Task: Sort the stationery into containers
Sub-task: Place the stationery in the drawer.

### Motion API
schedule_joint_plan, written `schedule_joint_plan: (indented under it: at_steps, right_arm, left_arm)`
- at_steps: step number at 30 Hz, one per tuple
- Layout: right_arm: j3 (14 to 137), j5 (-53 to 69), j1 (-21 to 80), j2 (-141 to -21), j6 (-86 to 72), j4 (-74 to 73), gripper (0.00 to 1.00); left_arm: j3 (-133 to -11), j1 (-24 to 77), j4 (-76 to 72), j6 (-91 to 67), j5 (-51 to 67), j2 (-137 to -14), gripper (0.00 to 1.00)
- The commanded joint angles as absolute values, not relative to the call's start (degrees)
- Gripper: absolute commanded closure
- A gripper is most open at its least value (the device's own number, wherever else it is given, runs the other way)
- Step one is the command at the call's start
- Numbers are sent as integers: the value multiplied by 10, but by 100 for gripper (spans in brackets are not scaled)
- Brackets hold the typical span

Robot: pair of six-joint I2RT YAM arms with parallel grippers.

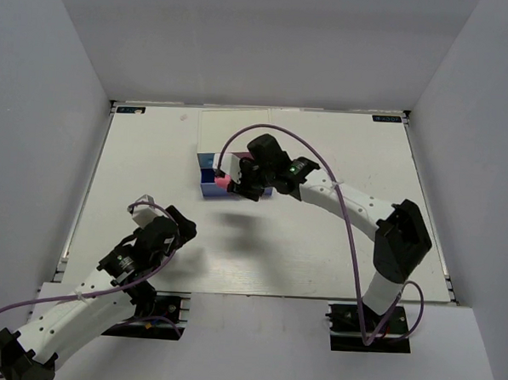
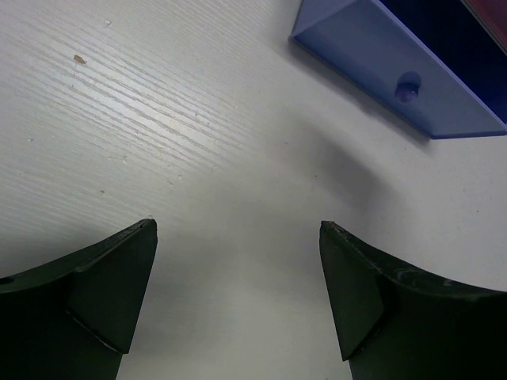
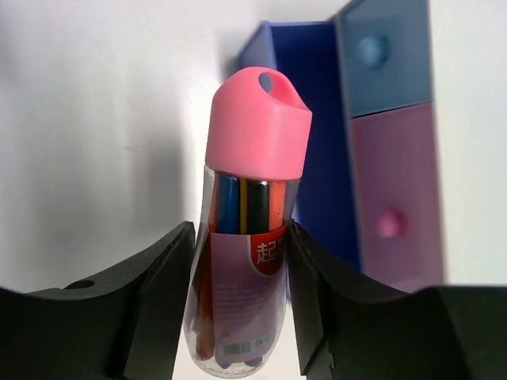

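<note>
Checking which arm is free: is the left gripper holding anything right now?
No, the left gripper is open, and only the bare table shows in the gap.

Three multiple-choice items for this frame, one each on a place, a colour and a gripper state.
1. Where is the tube? A standing on top of the cabinet; B held by the right gripper; C inside the pink drawer.
2. What colour is the tube's cap? A green; B pink; C orange.
3. How is the left gripper? A open, holding nothing; B shut on a marker; C shut on a drawer knob.
Answers: 1 B, the right wrist view shows both fingers pressing the tube's sides; 2 B, the cap is plainly pink; 3 A, the left wrist view shows its jaws wide apart over the table.
</note>
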State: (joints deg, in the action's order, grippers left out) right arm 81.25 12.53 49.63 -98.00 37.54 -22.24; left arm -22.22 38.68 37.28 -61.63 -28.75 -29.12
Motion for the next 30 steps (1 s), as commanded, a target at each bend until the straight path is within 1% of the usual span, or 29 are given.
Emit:
schedule_joint_plan:
  at_steps: [1,5,13,25,28,29,30]
  right_arm:
    - [876,66,493,-1012,463,-207,100]
    - [907,42,489,-1053,530,-200,100]
    - [907,47,486,-1074,625,-183,100]
    - [939,31,485,-1121,616,-180,100]
    - [962,9,489,-1138,599,-183,95]
    - [968,4,489,-1142,590,-183,95]
    - [972,3,490,-1145,585,-185,92]
  left_arm:
    - [-219,384,367,-624,-295,-287,6]
    - [-219,384,361,-624,-295,-287,6]
    - [-214,384,361,-624,-295,-282,6]
    - [-214,384,361,-624,-295,-277,6]
    - [-214,384,361,-624,-295,-277,6]
    - [-214,384,361,-624,-295,-277,6]
    - [-214,384,361,-624,-295,-277,6]
